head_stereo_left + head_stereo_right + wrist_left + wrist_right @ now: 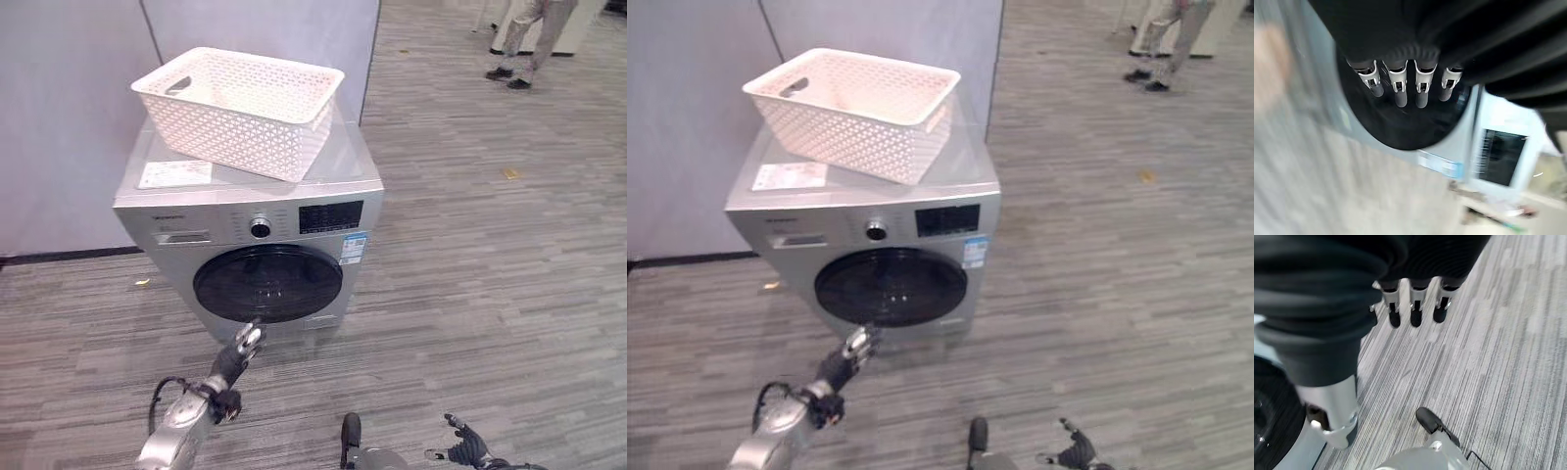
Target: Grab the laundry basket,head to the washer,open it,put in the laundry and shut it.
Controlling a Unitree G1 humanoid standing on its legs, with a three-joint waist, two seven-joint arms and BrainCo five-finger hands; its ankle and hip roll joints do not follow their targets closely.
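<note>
A white perforated laundry basket [240, 108] stands on top of the silver washer [323, 191], which has a round dark door [267, 283] that is shut. My left hand [242, 352] is raised just below the door's lower left rim, its fingers [1399, 90] straight and holding nothing. In the left wrist view the dark door [1396, 125] lies right past those fingers. My right hand [462, 444] hangs low near the floor at the lower right, fingers spread and empty. The basket looks empty from here.
A grey partition wall [69, 117] rises behind and to the left of the washer. Striped grey floor [490, 255] spreads to the right. A person's legs [524, 44] stand far back at the right. A small yellow scrap [510, 173] lies on the floor.
</note>
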